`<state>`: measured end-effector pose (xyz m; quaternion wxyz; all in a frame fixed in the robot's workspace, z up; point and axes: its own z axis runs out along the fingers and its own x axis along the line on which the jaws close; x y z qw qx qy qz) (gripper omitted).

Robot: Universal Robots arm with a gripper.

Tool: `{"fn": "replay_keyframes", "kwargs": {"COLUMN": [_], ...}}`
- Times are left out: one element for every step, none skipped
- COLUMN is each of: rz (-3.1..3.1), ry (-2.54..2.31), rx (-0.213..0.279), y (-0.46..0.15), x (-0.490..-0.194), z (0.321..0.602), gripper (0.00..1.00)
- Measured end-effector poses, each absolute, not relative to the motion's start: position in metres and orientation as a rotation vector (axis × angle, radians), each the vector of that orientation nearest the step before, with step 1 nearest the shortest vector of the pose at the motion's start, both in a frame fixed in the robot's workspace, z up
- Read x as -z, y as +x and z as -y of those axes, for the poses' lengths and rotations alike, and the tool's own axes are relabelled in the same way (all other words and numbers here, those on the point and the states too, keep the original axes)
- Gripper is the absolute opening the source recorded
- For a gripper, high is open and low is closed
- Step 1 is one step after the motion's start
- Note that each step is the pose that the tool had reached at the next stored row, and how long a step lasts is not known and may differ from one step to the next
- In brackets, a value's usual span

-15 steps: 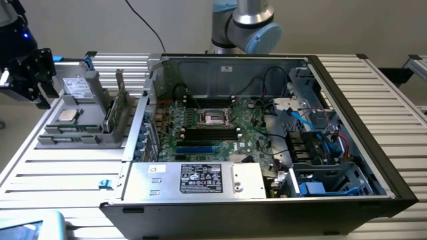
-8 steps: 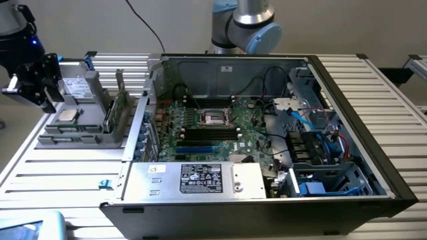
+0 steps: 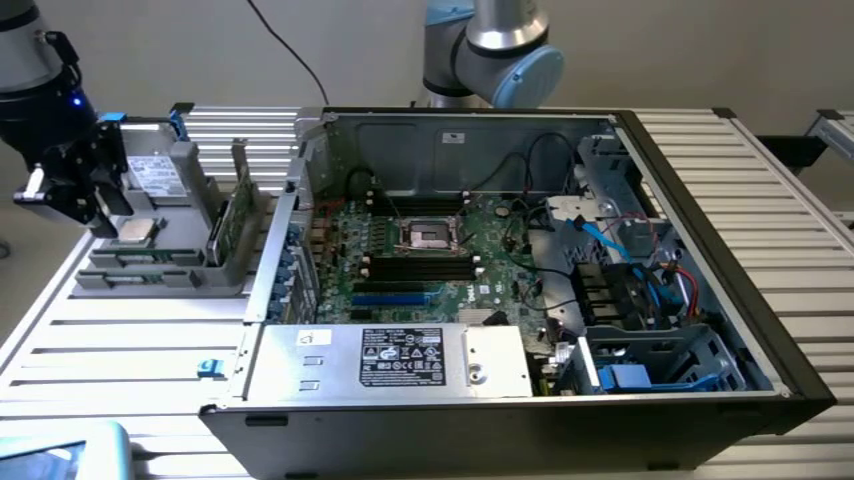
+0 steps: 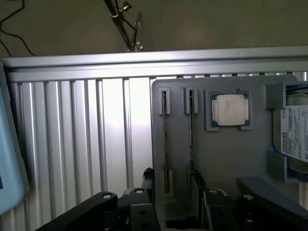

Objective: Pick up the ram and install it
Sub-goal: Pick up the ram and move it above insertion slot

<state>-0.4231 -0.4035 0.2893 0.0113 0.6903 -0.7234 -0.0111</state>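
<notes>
Over the grey parts tray (image 4: 226, 163) at the exterior view's left, just beside the open computer case (image 3: 534, 400), the gripper (image 4: 171, 179) hangs with bare slatted table (image 4: 96, 144) to one side. The processor chip (image 4: 230, 109) and hard drive (image 4: 293, 134) lie to the other. Its fingers (image 4: 147, 178) stand apart, clamped on nothing, with the ram (image 4: 165, 139) between them: it sits on edge in its slot, a thin dark line from above, a second stick (image 4: 191, 134) just beside it near the other finger.
</notes>
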Motion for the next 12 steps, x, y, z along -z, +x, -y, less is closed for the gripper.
{"fn": "replay_keyframes", "kwargs": {"rz": [2.256, 2.256, 2.256, 2.256, 2.256, 2.255, 2.255, 2.255, 2.255, 2.255, 2.254, 2.254], "ry": [2.153, 2.153, 2.153, 2.153, 2.154, 2.154, 2.154, 2.154, 2.154, 2.154, 2.155, 2.155], "rx": [0.035, 0.035, 0.035, 0.035, 0.035, 0.035, 0.035, 0.035, 0.035, 0.035, 0.035, 0.035], "y": [-0.423, -0.423, -0.423, -0.423, -0.422, -0.422, -0.422, -0.422, -0.422, -0.421, -0.421, -0.421], "x": [-0.288, -0.286, -0.284, -0.282, -0.28, -0.278, -0.277, -0.275, -0.273, -0.271, -0.269, -0.268], "z": [0.404, 0.404, 0.404, 0.405, 0.405, 0.405, 0.406, 0.406, 0.406, 0.407, 0.407, 0.407], "gripper": [0.43, 0.43, 0.43, 0.43, 0.43, 0.43, 0.43, 0.43, 0.43, 0.43, 0.43, 0.43]}}
